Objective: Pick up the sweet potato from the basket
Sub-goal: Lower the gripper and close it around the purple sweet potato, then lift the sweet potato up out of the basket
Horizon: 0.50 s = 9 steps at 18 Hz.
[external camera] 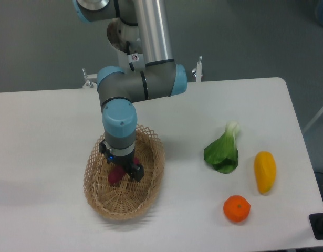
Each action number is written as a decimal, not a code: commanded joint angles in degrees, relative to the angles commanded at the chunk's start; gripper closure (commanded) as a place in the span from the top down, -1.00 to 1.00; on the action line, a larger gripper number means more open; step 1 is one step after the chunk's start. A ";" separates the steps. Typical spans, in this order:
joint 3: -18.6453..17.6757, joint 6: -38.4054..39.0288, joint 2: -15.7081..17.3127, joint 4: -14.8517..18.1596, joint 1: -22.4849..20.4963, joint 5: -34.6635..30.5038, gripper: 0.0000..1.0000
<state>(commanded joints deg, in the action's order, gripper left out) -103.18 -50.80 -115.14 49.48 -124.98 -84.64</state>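
The tan wicker basket (145,194) sits on the white table at the lower left. The reddish-purple sweet potato (114,177) lies inside it, mostly hidden under my gripper; only its lower-left part and upper-right tip show. My gripper (121,169) hangs straight down into the basket, directly over the sweet potato. Its fingers show on either side of the tuber; they are open, not closed on it.
A green leafy vegetable (222,152) lies right of centre. A yellow oblong fruit (265,171) lies further right, and a round orange (237,208) sits near the front edge. The arm's base stands behind the table at top centre.
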 joint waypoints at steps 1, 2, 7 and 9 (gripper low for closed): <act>0.00 0.00 0.00 0.00 0.26 -0.09 1.00; 0.09 0.26 -0.09 -0.09 0.27 -0.09 1.00; 0.52 0.53 -0.09 -1.23 0.27 -0.18 -0.12; 0.44 0.44 -0.18 -1.23 0.35 -1.14 -0.27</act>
<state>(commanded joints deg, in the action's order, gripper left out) -102.74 -50.36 -115.31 48.25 -124.63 -85.78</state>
